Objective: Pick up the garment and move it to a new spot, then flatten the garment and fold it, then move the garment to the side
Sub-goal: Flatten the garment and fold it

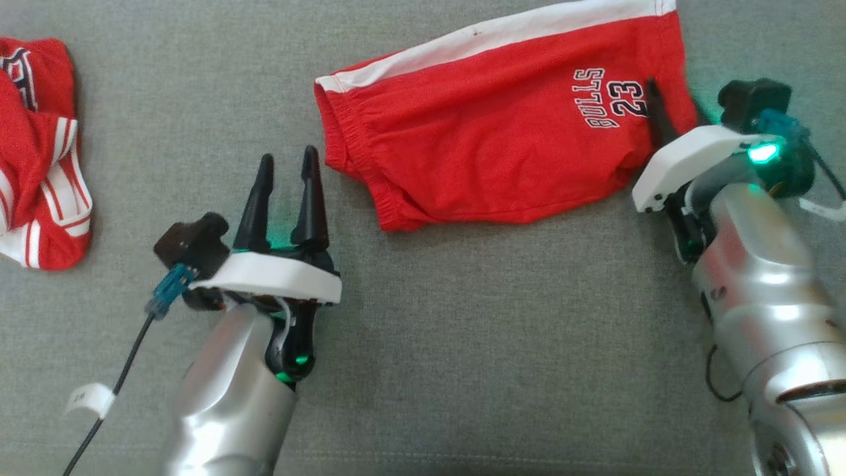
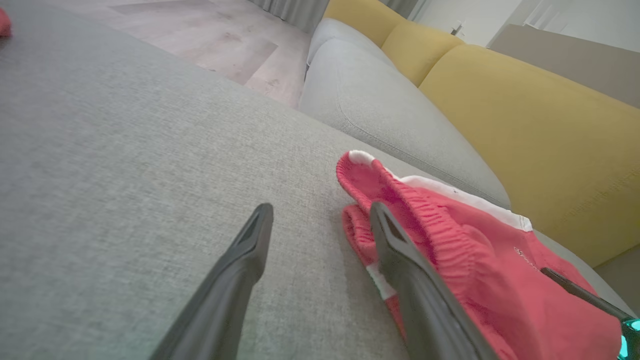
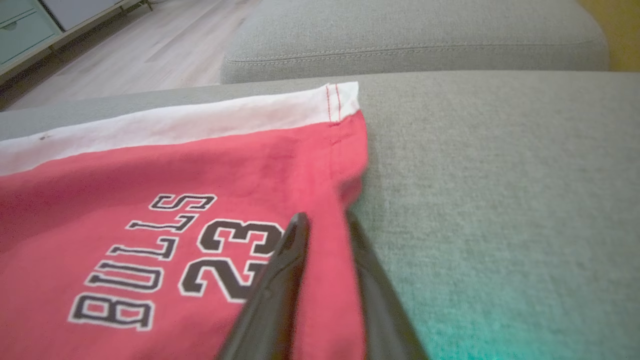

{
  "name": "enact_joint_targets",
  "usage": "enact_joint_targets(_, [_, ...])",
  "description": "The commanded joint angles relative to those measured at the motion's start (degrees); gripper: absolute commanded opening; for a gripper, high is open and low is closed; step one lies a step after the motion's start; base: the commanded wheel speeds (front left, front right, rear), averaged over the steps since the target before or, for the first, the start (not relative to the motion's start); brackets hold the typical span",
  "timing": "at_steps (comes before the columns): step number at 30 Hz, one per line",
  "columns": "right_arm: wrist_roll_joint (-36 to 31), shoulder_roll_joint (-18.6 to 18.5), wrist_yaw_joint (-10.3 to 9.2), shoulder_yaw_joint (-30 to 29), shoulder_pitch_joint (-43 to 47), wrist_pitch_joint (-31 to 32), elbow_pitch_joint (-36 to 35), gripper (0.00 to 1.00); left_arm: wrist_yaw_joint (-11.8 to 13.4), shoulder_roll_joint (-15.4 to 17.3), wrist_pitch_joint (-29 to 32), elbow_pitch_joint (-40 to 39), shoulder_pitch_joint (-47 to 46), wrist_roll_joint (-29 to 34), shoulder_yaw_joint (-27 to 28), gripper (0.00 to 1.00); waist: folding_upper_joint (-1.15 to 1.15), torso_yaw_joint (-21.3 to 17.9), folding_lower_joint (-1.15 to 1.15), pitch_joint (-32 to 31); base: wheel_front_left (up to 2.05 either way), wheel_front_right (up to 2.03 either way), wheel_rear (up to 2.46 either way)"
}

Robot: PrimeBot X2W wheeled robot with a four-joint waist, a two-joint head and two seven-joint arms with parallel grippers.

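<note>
The garment (image 1: 502,132) is a pair of red shorts with a white side stripe and "BULLS 23" in print, lying mostly flat on the grey cushion. Its elastic waistband (image 2: 430,225) points left, its hem right. My left gripper (image 1: 289,155) stands open just left of the waistband, and in the left wrist view the gripper (image 2: 321,207) has bare cushion between its fingers. My right gripper (image 3: 326,217) is at the right hem of the garment (image 3: 150,165), jaws a little apart. One finger (image 3: 280,270) lies on the fabric and the other sits at the hem's edge, its tip partly covered.
A second red-and-white garment (image 1: 39,152) lies crumpled at the far left of the grey cushion (image 1: 462,344). Behind are another grey cushion (image 2: 380,100), yellow backrests (image 2: 525,125) and wooden floor (image 2: 200,35). Bare cushion stretches in front of the shorts.
</note>
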Motion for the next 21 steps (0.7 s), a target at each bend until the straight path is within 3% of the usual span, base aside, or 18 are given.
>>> enact_joint_targets(1, [1.19, 1.5, 0.18, 1.79, 2.92, 0.53, 1.29, 0.0, 0.47, 1.1, -0.24, -2.08, 0.63, 1.2, 2.77, 1.0, 0.0, -0.02, 0.01, -0.72, 0.0, 0.0, 0.0])
enact_joint_targets(8, [6.36, 1.62, 0.18, 0.53, 7.27, -2.8, -0.66, 0.0, 2.13, 1.1, -0.24, -3.62, 5.14, 6.64, 6.74, 1.0, 0.0, -1.73, 0.01, -5.52, 0.0, 0.0, 0.0])
enact_joint_targets(21, [11.85, 2.0, 0.18, -2.85, 22.34, -3.14, -9.5, 0.0, 3.22, 1.1, -0.24, -8.23, 19.6, 15.4, 13.09, 1.0, 0.0, -4.93, 0.01, -15.89, 0.0, 0.0, 0.0])
